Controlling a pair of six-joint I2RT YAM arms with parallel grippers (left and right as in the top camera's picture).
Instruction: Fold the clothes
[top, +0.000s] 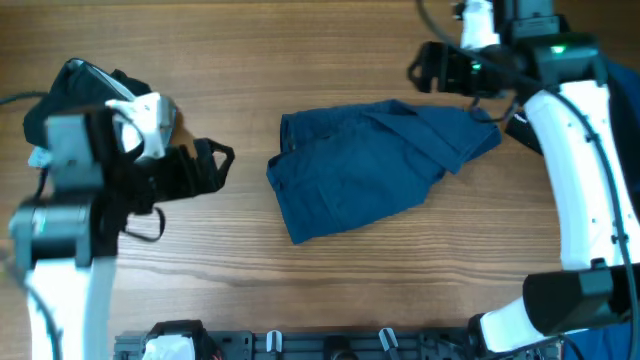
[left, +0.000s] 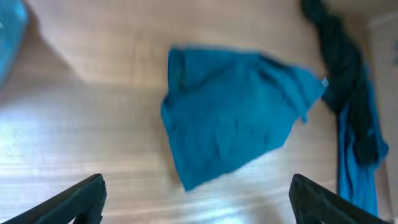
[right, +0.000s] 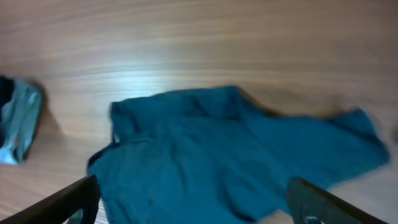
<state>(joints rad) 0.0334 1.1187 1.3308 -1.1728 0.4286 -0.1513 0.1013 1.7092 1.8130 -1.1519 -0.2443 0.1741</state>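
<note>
Shorts (top: 370, 165), dark teal and rumpled, lie part-folded on the bench (top: 300, 60), to the right of the left end effector (left: 198, 185), whose fingers are spread. The right end effector (right: 193, 186), also spread, hangs by their far edge.

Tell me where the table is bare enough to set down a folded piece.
Bare wood lies above the shorts, between the left gripper and right gripper, and below them up to the front rail. The right edge is crowded by the right arm and dark garments.
</note>
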